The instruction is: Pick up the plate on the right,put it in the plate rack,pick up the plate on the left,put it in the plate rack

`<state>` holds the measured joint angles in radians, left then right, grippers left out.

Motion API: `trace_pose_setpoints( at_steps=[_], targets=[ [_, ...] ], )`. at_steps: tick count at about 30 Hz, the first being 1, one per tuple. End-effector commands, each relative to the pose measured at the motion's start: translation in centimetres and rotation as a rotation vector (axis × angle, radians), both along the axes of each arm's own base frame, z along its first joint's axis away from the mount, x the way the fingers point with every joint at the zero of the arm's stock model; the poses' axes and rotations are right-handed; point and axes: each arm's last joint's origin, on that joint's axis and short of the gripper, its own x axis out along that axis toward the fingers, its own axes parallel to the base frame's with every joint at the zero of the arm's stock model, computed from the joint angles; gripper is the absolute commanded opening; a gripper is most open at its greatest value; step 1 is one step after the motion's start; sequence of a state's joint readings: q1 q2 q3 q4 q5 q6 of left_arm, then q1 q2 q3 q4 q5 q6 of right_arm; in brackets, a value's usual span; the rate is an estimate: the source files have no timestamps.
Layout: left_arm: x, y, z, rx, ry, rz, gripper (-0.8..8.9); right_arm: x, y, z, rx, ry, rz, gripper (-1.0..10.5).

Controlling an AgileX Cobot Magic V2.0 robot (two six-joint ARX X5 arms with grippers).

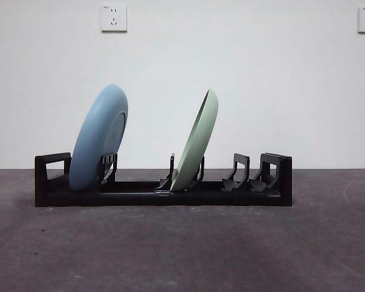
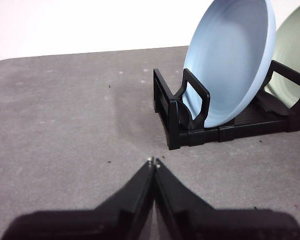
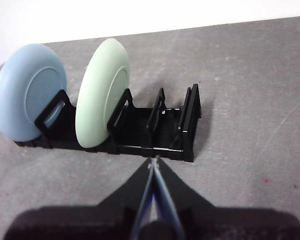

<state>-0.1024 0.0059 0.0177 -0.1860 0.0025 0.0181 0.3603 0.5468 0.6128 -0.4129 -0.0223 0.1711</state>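
Apparently done: blue plate [image 1: 99, 139] and green plate [image 1: 197, 141] both stand tilted in the plate rack [image 1: 164, 196] on the table [image 1: 182, 249], blue at 9 o'clock of green. Left gripper [image 2: 153, 161] and right gripper [image 3: 153, 161] fingers clenched, empty.

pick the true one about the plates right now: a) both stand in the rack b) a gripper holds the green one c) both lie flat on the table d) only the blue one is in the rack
a: the blue plate and the green plate both stand tilted between dividers of the plate rack.
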Motion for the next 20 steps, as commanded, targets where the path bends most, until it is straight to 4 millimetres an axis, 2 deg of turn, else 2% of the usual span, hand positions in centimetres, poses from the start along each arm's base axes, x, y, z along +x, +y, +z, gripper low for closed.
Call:
trace_pose_setpoints(
  at_steps=[1,6,10,17,20],
  targets=[
    [0.1,0.0,-0.4,0.009,0.009,0.004,-0.03,-0.5,-0.4,-0.1,-0.101,-0.052,0.020,0.1],
    [0.1,0.0,-0.4,0.009,0.008,0.004,-0.03,-1.4,-1.9,-0.3,-0.157,-0.120,-0.060,0.1],
    [0.1,0.0,-0.4,0.009,0.008,0.004,-0.03,-2.2,-3.4,-1.8,-0.156,-0.146,-0.192,0.1],
    [0.1,0.0,-0.4,0.009,0.008,0.004,-0.03,-2.3,-4.1,-7.3,-0.120,-0.269,-0.279,0.1],
    [0.1,0.0,-0.4,0.009,0.008,0.004,-0.03,-2.4,-4.1,-9.6,-0.104,-0.255,-0.283,0.1]
  ],
)
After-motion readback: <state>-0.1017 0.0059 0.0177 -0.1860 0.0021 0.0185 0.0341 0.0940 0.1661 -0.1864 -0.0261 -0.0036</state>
